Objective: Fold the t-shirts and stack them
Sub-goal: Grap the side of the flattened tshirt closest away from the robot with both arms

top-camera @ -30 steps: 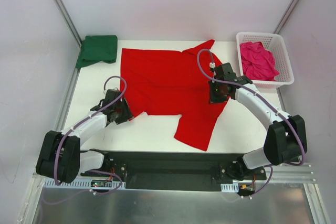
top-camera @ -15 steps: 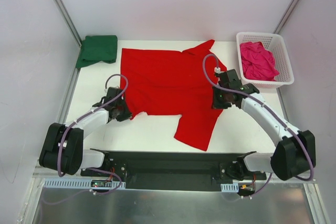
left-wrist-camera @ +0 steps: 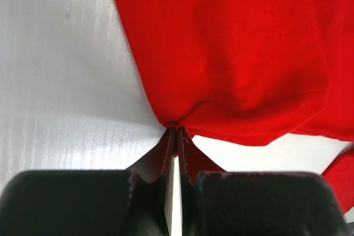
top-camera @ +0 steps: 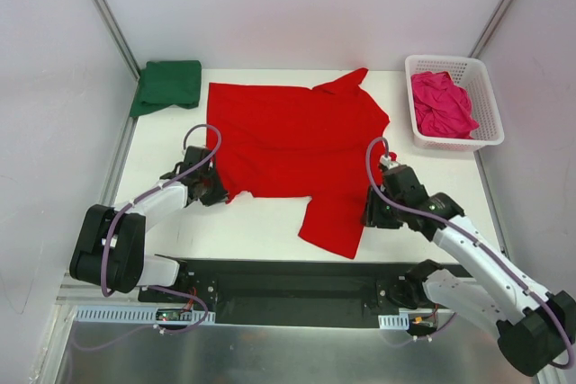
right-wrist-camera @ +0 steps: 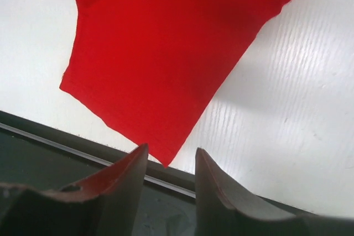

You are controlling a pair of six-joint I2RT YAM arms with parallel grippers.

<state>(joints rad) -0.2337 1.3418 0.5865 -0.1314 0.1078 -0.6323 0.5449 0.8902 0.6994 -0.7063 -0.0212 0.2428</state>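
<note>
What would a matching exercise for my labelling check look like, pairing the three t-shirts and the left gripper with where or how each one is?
Things:
1. red t-shirt
2. green t-shirt
3. pink t-shirt
4. left gripper

Places or states:
a. bunched in the white basket
b. shut on the red cloth's edge
c. spread over the middle of the table
d. folded at the far left corner

Pairs: 1-c, 2-d, 3-a, 4-b.

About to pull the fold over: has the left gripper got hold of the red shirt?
Yes, the left gripper is pinched shut on the edge of the red shirt, which bunches at its tips.
</note>
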